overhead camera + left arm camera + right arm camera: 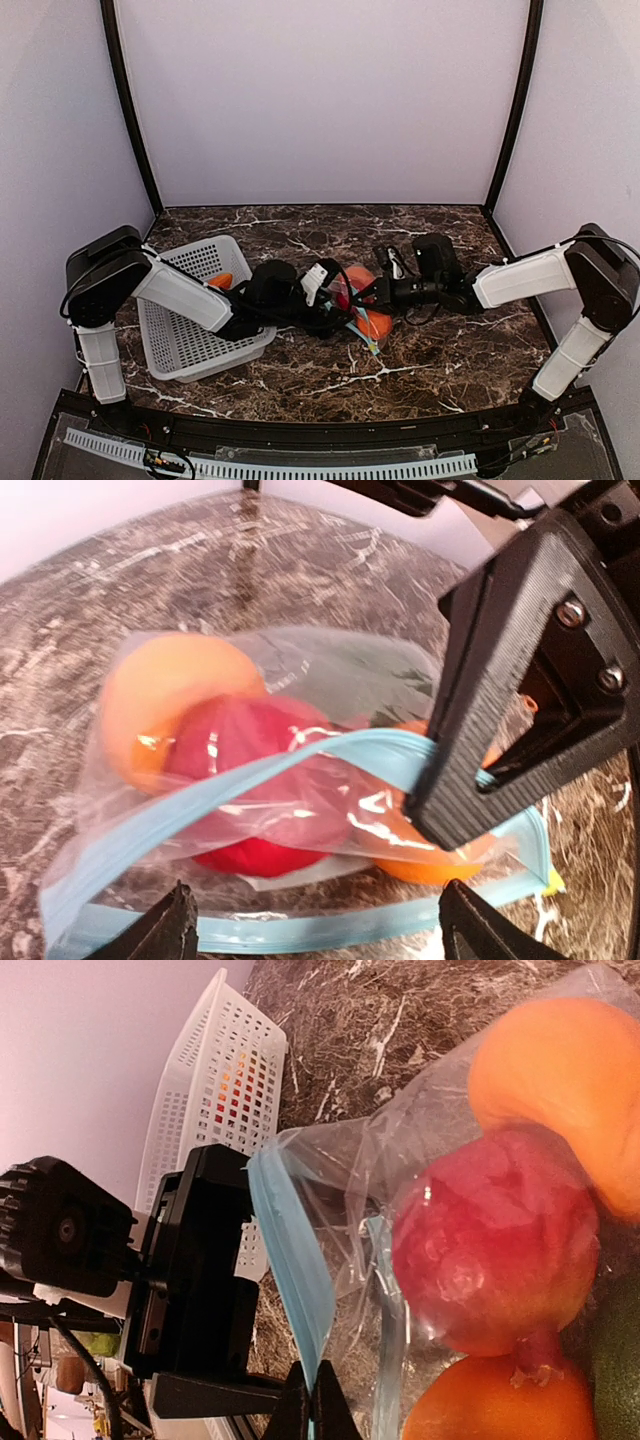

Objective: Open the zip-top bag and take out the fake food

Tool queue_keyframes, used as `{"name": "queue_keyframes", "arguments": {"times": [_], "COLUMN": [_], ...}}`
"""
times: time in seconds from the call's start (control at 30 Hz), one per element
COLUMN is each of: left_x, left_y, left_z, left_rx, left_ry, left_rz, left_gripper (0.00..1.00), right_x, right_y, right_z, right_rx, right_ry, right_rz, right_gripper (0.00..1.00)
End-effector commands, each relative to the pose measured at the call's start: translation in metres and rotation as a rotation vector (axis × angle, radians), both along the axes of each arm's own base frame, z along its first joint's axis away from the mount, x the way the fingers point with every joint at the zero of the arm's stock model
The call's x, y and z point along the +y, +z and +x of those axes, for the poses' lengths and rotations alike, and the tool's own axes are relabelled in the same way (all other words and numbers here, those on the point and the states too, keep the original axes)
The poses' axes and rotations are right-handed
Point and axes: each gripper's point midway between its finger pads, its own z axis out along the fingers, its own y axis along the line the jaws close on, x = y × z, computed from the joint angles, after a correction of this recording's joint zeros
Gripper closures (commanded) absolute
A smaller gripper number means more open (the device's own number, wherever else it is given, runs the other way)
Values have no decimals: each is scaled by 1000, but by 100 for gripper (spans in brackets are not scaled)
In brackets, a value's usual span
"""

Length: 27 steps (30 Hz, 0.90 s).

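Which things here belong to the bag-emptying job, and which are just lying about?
Job: zip-top bag; fake food inside it; right gripper, shut on the zip strip; left gripper, open at the bag's mouth.
Lying about: white basket, though an orange-red piece, perhaps food, sits in it.

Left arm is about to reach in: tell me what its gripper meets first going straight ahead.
Left gripper: probably the light blue zip strip of the clear crinkly zip-top bag, pinched by the right gripper; a round red plastic food piece sits behind. Depth unclear.
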Motion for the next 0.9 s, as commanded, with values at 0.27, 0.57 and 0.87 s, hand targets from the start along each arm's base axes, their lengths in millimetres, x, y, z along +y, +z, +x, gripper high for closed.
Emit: {"name": "queue_keyframes", "arguments": {"times": [0.27, 0.57, 0.87], "left_x": [5, -6, -27], "left_y": [13, 6, 19], "left_z": [31, 36, 30], "left_rx": [-165, -227, -257], "left_ry": [141, 105, 62], "left_rz": [-51, -37, 53], "left_gripper": [17, 17, 18], "right_x": [19, 15, 2], "right_y": [23, 7, 29], "right_z": [-1, -1, 4], "right_rx": [-74, -37, -117], "right_ry": [48, 23, -26], "right_rz": [24, 0, -40], "right_gripper": [100, 100, 100]}}
